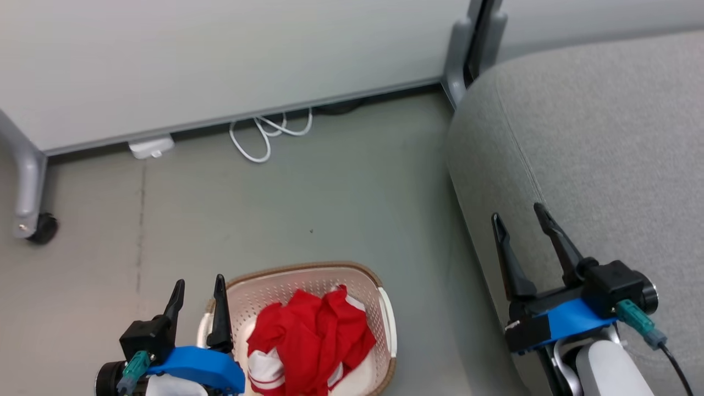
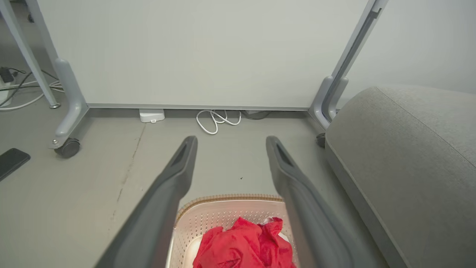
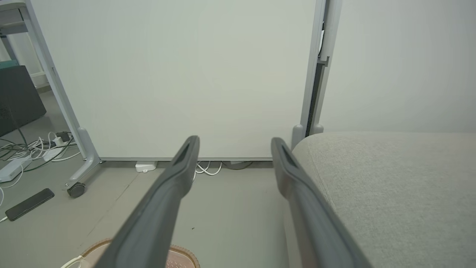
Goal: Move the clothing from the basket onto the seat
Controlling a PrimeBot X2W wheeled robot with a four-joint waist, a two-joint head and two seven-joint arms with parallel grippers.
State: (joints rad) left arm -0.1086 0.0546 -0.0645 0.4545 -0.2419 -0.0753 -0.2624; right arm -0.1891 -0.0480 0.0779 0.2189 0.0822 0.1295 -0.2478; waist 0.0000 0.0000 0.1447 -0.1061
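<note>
Clothing: red-and-white heap inside the basket, filling its middle and piled toward the right wall. The basket stands on the floor, near the seat's rounded left corner.

Left gripper: fingers spread, empty, above the basket's left rim. The heap lies just right of it and lower.

Right gripper: spread, empty, over the seat's left edge, well apart from the heap.

Judgement: left arm is nearer; the pick needs a short drop rightward.

Crumpled heap, no clear long axis. Cannot separate 2 garments. The basket's near end is cut off, and the left gripper covers its left near corner.
</note>
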